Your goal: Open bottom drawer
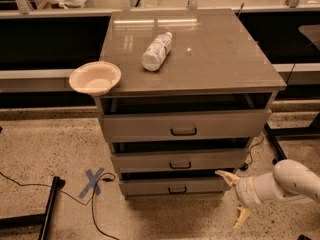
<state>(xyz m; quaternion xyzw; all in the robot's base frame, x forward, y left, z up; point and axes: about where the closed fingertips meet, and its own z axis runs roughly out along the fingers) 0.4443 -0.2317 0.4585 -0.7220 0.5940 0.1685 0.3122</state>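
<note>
The bottom drawer (150, 186) is the lowest and shallowest grey front of the cabinet, with a small dark loop handle (177, 189) at its centre. It sits nearly flush, a dark gap above it. My gripper (235, 196) reaches in from the lower right on a white arm (282, 184). Its pale fingers are spread wide, the upper fingertip (222, 174) at the drawer's right end and the lower one (241, 217) near the floor. The gripper is open and holds nothing, well right of the handle.
The middle drawer (180, 160) and top drawer (184, 125) stand slightly out. On the cabinet top lie a plastic bottle (156, 51) and a white bowl (95, 78) overhanging the left edge. A blue tape cross (93, 181) and cables mark the floor at left.
</note>
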